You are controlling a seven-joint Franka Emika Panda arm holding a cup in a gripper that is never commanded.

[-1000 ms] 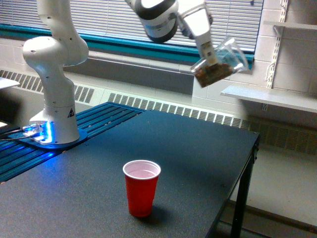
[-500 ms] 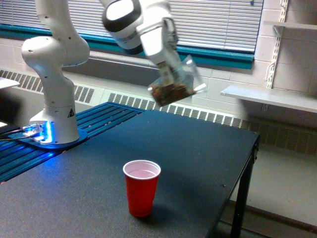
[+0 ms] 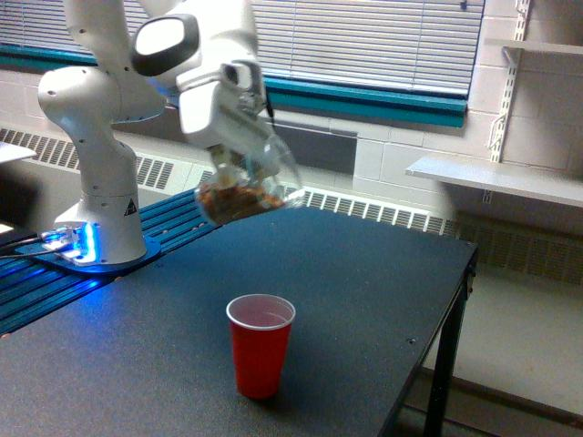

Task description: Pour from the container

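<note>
Carrying seems the step in hand: above the dark worktop (image 3: 364,273), the gripper (image 3: 239,162) clamps the tilted clear cup (image 3: 248,187) of nuts, up left of the red cup (image 3: 260,344); next, centre over it and tip further.

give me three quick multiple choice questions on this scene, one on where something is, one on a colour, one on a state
1. Where is the red cup?
A. on the dark table
B. on the wall shelf
C. in the gripper

2. What colour is the inside of the red cup?
A. blue
B. white
C. black

3. How is the clear container held?
A. lying on the table
B. tilted in the air
C. stacked in the red cup

Answers:
1. A, it stands upright on the table near the front edge.
2. B, its inside shows white.
3. B, the gripper holds it tilted above the table, brown pieces inside.
</note>
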